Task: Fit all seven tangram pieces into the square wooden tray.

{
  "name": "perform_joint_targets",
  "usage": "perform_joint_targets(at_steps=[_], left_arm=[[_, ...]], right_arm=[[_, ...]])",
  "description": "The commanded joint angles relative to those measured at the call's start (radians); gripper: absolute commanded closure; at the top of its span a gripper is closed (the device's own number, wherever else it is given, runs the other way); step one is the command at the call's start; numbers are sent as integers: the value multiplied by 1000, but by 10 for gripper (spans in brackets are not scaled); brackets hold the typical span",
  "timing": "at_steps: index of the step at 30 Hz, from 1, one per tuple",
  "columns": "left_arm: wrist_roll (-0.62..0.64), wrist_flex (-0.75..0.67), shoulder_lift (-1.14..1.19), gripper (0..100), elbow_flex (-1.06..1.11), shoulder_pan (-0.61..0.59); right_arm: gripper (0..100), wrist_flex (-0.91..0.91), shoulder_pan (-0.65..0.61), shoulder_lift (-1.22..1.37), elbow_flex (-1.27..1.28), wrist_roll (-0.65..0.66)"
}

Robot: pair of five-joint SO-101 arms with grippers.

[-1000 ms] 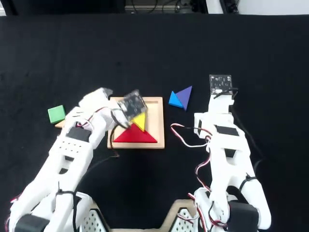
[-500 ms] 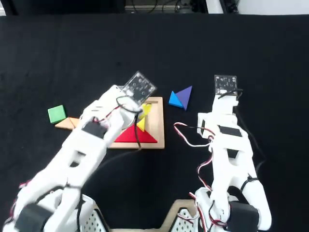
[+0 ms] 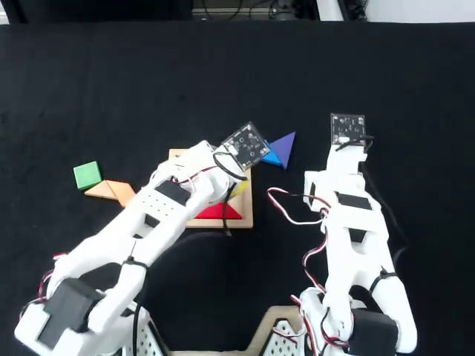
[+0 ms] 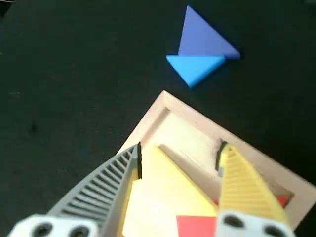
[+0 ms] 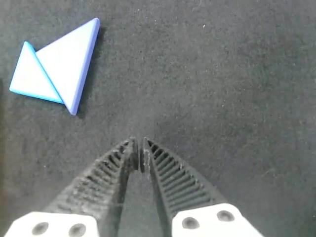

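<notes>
The square wooden tray (image 3: 247,219) lies mid-table, mostly under my left arm. A red triangle (image 3: 223,211) lies in it. In the left wrist view my left gripper (image 4: 178,155) hangs part shut near the tray's far right corner (image 4: 165,98), holding a yellow triangle (image 4: 163,192). Just beyond that corner a light blue triangle (image 4: 195,66) touches a darker blue triangle (image 4: 202,37). My right gripper (image 5: 138,148) is shut and empty over bare cloth, with the blue pair (image 5: 54,69) off to one side.
A green square (image 3: 87,175) and an orange parallelogram (image 3: 110,190) lie left of the tray on the black cloth. The blue pair (image 3: 278,148) sits between the tray and the right arm (image 3: 345,208). Wide black cloth stretches behind.
My left arm has swung from the tray's left part across to its far right corner, toward the blue triangles. The right arm has barely shifted.
</notes>
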Motion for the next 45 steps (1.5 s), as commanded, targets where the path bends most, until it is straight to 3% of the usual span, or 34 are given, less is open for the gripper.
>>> perform_joint_targets(at_steps=[1, 6, 16, 21, 31, 37, 45], left_arm=[[-126, -110, 48, 816, -16, -13], [-176, -198, 97, 810, 44, -16], [-195, -187, 97, 805, 53, -50], [-270, -92, 97, 809, 48, -48], [-275, -86, 12, 809, 58, -51], [-345, 37, -57, 809, 70, -117], [-354, 54, -84, 809, 79, -205]], right_arm=[[965, -14, 14, -28, -41, -3], [964, -15, 14, -28, -41, -3], [964, -17, 12, -27, -41, -3], [964, -17, 12, -27, -39, -3], [964, -18, 11, -27, -39, -3], [964, -18, 6, -27, -39, -3], [964, -20, -3, -27, -31, -3]])
